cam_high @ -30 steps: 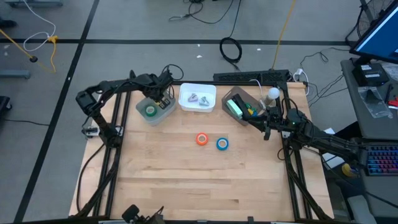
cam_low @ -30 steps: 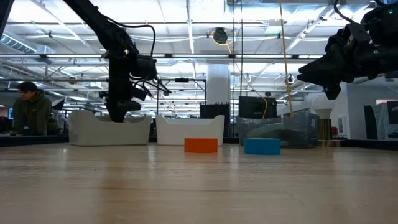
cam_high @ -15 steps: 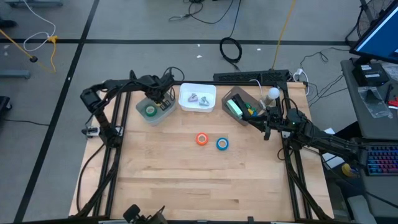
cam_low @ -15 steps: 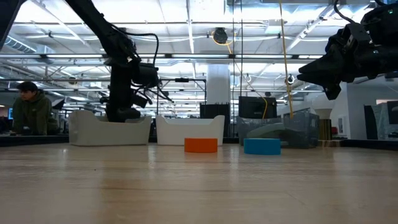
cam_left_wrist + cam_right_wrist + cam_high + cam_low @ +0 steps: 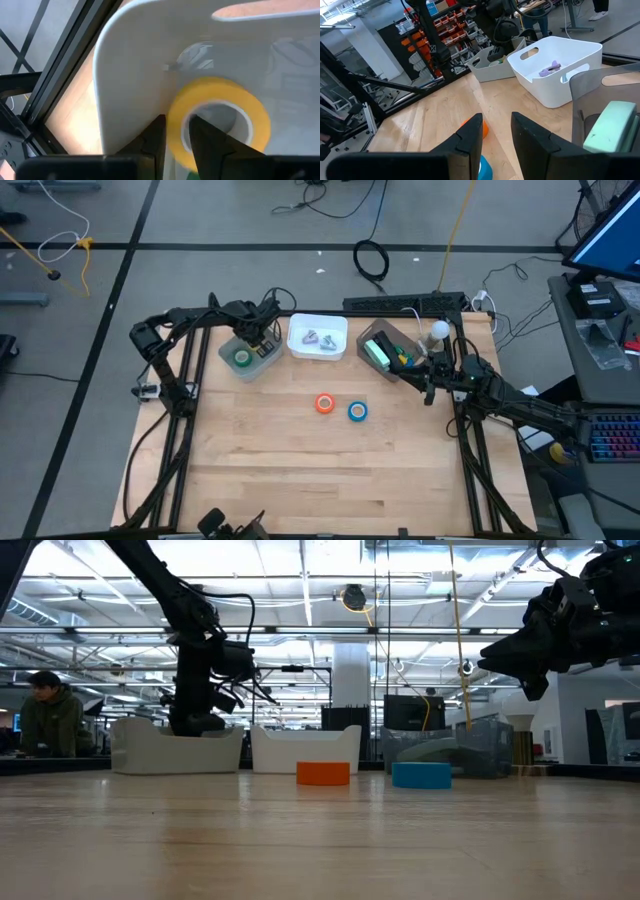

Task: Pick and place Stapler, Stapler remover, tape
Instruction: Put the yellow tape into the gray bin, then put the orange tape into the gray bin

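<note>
So the pale wooden table (image 5: 320, 465) has a wide bare stretch on the near side of the white plastic middle bin (image 5: 318, 337), and only 2 loose rolls sit out there: the red-orange tape ring (image 5: 324, 403) and the blue tape ring (image 5: 357, 411), side by side just apart.

Left of the white bin is a pale grey bin (image 5: 247, 358) with a green tape ring (image 5: 242, 358) lying in it. The left gripper (image 5: 258, 338) is down inside that bin; only the left wrist view shows what it has: a yellow tape ring (image 5: 220, 117) with the jaws straddling its wall. Can't tell if they're really pinching it or letting go.

Right of the white bin is a clear grey bin (image 5: 385, 346) with a mint-green stapler (image 5: 377, 353). The right gripper (image 5: 430, 375) hangs just beside it, jaws slightly apart, nothing between them.

A purple staple remover (image 5: 549, 68) lies in the white bin. The low view shows a seated person (image 5: 45, 712) in the room behind the table.
</note>
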You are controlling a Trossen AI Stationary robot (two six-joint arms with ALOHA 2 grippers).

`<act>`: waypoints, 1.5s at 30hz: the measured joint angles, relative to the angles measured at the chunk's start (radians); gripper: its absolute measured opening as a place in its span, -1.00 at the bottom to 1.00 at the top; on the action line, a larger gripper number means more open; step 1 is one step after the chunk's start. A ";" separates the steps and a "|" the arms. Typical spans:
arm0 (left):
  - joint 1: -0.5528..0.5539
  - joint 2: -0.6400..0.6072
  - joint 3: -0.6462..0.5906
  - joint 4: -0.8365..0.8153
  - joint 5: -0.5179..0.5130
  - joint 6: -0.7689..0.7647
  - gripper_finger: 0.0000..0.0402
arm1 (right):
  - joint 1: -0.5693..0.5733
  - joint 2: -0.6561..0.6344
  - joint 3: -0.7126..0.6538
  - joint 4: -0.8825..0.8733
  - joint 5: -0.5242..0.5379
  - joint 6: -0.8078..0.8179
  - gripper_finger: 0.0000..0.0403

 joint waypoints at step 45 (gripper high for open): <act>-0.774 -0.338 0.074 0.386 0.313 -0.270 -0.35 | 0.000 0.000 0.000 0.000 -0.003 -0.015 -0.53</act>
